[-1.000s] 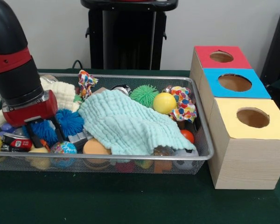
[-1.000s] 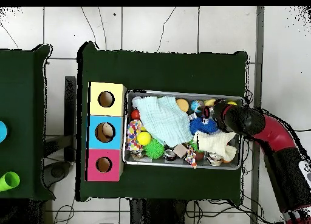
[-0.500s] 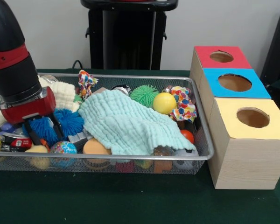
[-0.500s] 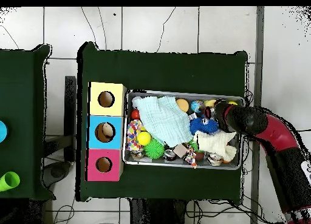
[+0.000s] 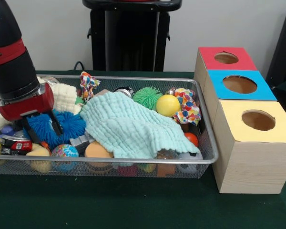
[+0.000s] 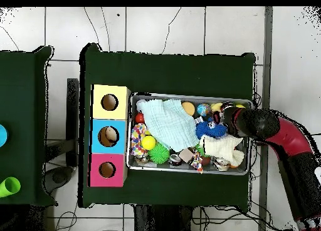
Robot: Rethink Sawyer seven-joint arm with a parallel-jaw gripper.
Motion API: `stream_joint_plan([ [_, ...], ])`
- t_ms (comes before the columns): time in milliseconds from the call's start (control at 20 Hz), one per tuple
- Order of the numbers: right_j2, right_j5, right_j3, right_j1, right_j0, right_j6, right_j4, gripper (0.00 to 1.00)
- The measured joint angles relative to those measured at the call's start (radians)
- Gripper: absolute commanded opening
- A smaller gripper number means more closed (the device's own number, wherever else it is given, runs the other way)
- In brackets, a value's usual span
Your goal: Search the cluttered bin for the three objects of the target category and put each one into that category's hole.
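My gripper (image 5: 42,132) is at the left end of the wire bin (image 5: 133,161), open over a blue spiky ball (image 5: 40,125) that sits between its two black fingers. A second blue spiky clump (image 5: 72,125) touches it on the right. In the overhead view the gripper (image 6: 217,121) is at the bin's right end, with the blue spiky ball (image 6: 210,129) beside it. Three wooden boxes with round holes stand by the bin: red (image 5: 226,58), blue (image 5: 240,84) and yellow (image 5: 257,120).
A mint cloth (image 5: 133,126) covers the bin's middle. Around it lie a green spiky ball (image 5: 147,97), a yellow ball (image 5: 168,105), a colourful rope toy (image 5: 187,106), a white cloth (image 5: 64,97) and several small balls along the front wall.
The gripper has risen a little and drifted left. The blue spiky ball between its fingers has stayed where it was.
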Motion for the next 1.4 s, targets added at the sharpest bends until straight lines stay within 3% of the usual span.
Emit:
stream_joint_plan([
  [650,0.0,0.001,-0.015,0.026,-0.009,0.0,-0.01,1.0],
  [1400,-0.011,0.001,-0.032,0.029,0.016,0.0,-0.081,1.0],
])
